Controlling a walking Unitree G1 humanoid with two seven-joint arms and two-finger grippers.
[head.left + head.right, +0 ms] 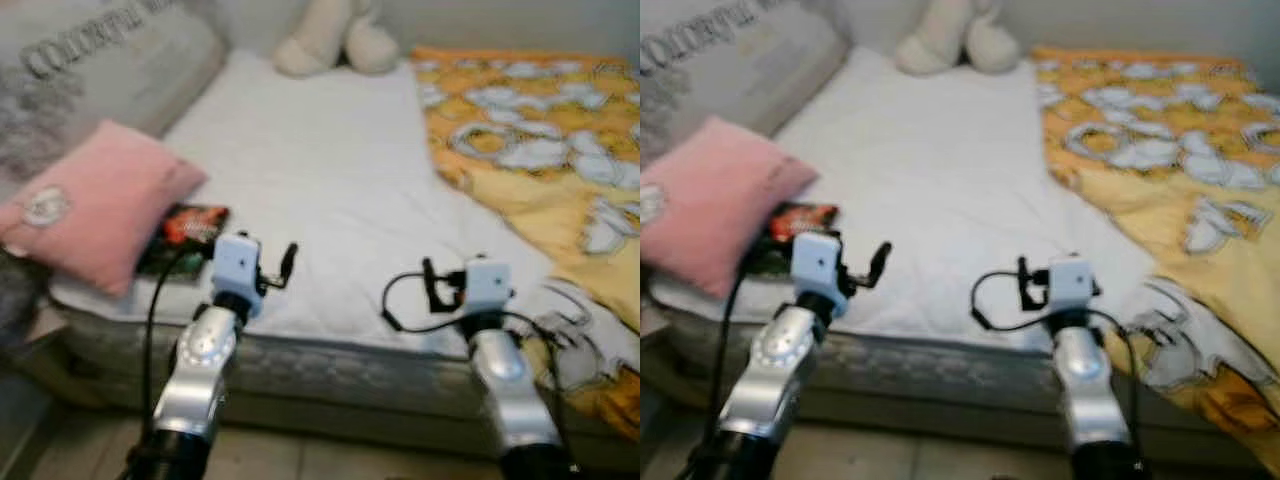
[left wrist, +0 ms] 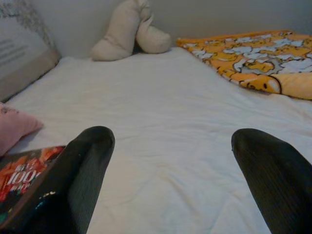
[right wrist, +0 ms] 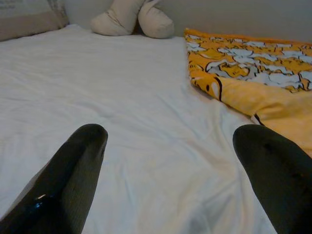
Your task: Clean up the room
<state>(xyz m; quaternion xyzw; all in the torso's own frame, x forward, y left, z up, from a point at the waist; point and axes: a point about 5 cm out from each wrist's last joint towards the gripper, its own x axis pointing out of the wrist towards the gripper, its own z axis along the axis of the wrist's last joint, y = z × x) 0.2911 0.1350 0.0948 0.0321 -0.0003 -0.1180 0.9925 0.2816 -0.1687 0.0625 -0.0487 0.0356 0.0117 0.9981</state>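
Left gripper [image 2: 170,161]: held over the near edge of the bed [image 1: 320,170], toward its near-left corner; fingers [image 2: 83,170] spread wide, nothing between them. Right gripper [image 3: 170,161]: over the same near edge, further to the right, just short of the blanket; fingers [image 3: 73,165] likewise wide apart and holding nothing.

Book [image 1: 185,238]: dark cover with red and orange print, lying flat on the white sheet at the near-left corner of the bed, just beside the left gripper; its left side is tucked partly under the pink pillow. Pink pillow [image 1: 95,205]: on the left edge of the bed, near end, tilted, overhanging the corner.

Blanket [image 1: 540,130]: yellow-orange with a white cartoon pattern, rumpled, covering the right side of the bed from the far edge to the near-right corner, where it hangs over the mattress side.

Grey pillow [image 1: 90,70]: large, printed lettering, propped along the left edge beyond the pink one. Cream cushion [image 1: 330,40]: knotted or lobed in shape, at the far edge of the bed against the wall, near the middle; whether it is a soft toy cannot be told.
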